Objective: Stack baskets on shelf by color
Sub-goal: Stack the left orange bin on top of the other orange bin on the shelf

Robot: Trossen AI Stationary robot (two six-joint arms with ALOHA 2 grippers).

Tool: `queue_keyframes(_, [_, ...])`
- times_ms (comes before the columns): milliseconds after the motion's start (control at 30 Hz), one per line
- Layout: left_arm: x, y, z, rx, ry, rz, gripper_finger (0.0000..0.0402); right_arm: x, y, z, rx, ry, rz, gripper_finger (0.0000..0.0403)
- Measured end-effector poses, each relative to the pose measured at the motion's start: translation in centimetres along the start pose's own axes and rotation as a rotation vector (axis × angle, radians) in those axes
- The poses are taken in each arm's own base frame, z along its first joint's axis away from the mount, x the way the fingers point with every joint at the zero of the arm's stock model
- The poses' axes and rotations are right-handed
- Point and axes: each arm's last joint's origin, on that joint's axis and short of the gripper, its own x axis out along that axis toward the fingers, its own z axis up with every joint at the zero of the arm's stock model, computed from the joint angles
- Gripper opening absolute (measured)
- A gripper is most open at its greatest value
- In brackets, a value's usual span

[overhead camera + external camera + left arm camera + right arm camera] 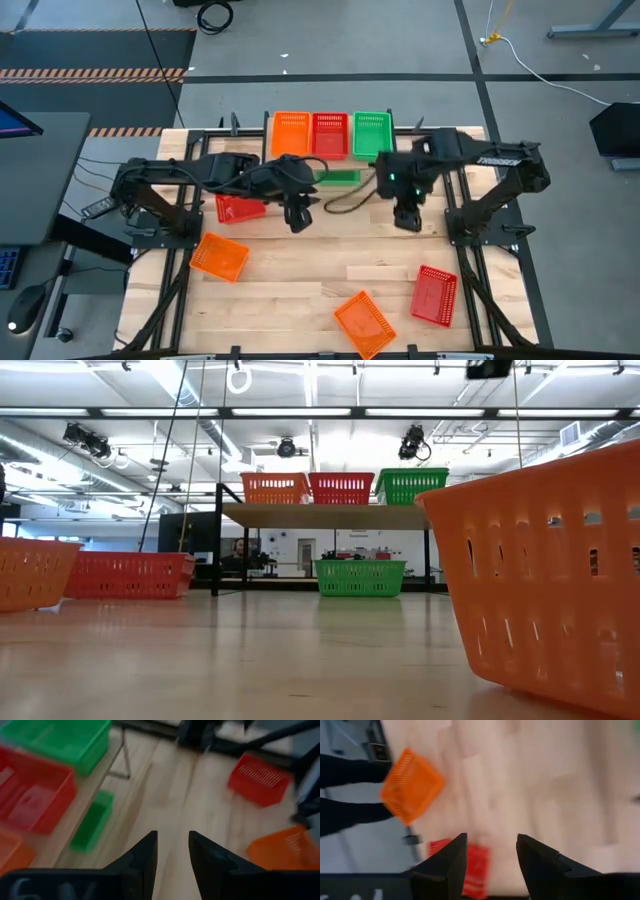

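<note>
The shelf (330, 515) stands at the table's far middle. On its top board sit an orange basket (291, 133), a red one (329, 133) and a green one (372, 133) in a row. Another green basket (360, 577) rests on the table under the shelf. My left gripper (298, 218) hangs open above the table in front of the shelf, right of a red basket (240, 208). My right gripper (408, 218) hangs open, pointing down, in front of the shelf's right end. Both hold nothing.
Loose on the table lie an orange basket (220, 256) at the near left, another orange basket (364, 322) at the near edge, and a red basket (434, 294) at the near right. Bare wood lies in the table's middle. A dark cable (345, 200) loops between the arms.
</note>
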Motion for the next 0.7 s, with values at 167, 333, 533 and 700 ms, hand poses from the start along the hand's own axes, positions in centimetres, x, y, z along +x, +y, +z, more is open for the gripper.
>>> queue_keyframes(167, [-0.2,-0.8,0.9,-0.019,-0.091,-0.098,0.0117,1.2,4.0,-2.0,0.124,0.074,0.033,0.0174])
queue_keyframes(333, [-0.4,-1.5,1.0,-0.004,-0.112,-0.13,0.0117,2.0,6.9,-3.9,0.222,0.062,-0.002,0.0174])
queue_keyframes(533, [-0.7,-2.5,0.7,0.073,-0.102,-0.208,0.0117,3.4,10.3,-5.9,0.408,0.004,-0.024,0.0174])
queue_keyframes(700, [-1.1,-3.4,0.8,0.09,-0.138,-0.276,0.0117,5.9,13.4,-8.1,0.514,0.087,-0.057,0.0174])
